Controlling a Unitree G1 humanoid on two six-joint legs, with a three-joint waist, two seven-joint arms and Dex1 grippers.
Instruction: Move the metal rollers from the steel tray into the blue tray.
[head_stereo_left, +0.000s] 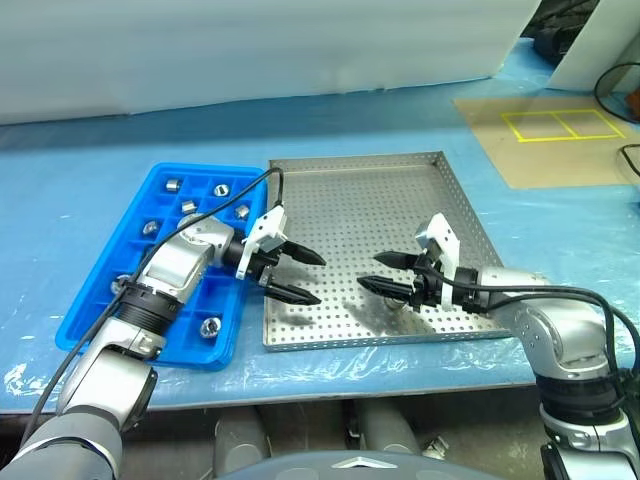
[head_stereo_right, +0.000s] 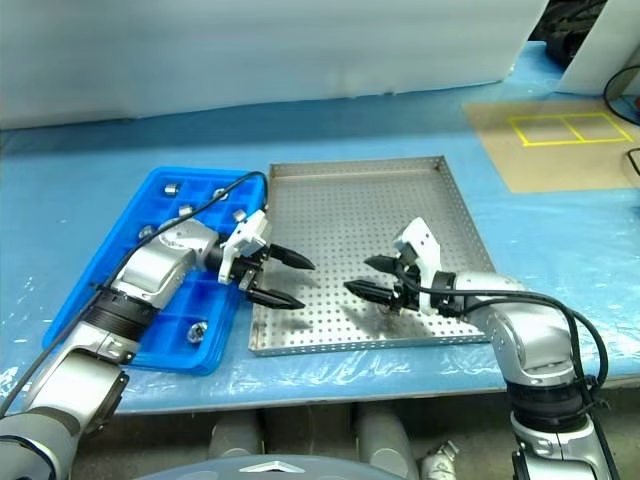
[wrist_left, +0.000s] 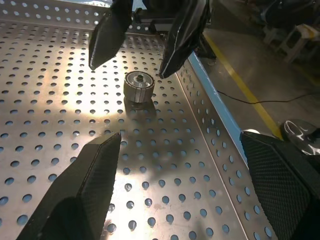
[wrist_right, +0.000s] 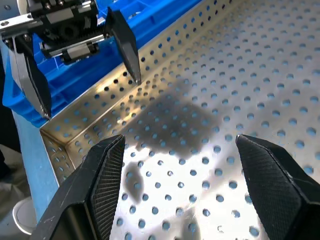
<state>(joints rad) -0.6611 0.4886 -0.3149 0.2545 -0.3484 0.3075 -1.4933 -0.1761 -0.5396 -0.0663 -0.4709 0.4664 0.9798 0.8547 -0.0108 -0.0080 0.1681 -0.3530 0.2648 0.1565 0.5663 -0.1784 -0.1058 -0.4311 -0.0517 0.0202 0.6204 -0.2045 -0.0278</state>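
Observation:
The steel tray (head_stereo_left: 340, 190) lies in the middle of the table, with the blue tray (head_stereo_left: 110, 300) against its left side. Several metal rollers (head_stereo_left: 188, 207) sit in the blue tray's compartments. One metal roller (wrist_left: 138, 86) stands on the steel tray's perforated floor, just under the fingers of my right gripper (head_stereo_left: 367, 270). That gripper is open and empty, over the tray's front right, pointing left. My left gripper (head_stereo_left: 320, 280) is open and empty too. It hovers over the steel tray's front left, pointing right, facing the other gripper.
A blue plastic sheet (head_stereo_left: 560, 230) covers the table. A brown board with yellow tape marks (head_stereo_left: 560, 125) lies at the back right. A white panel (head_stereo_left: 250, 50) stands along the back. A black cable (head_stereo_left: 240, 195) runs from my left wrist over the blue tray.

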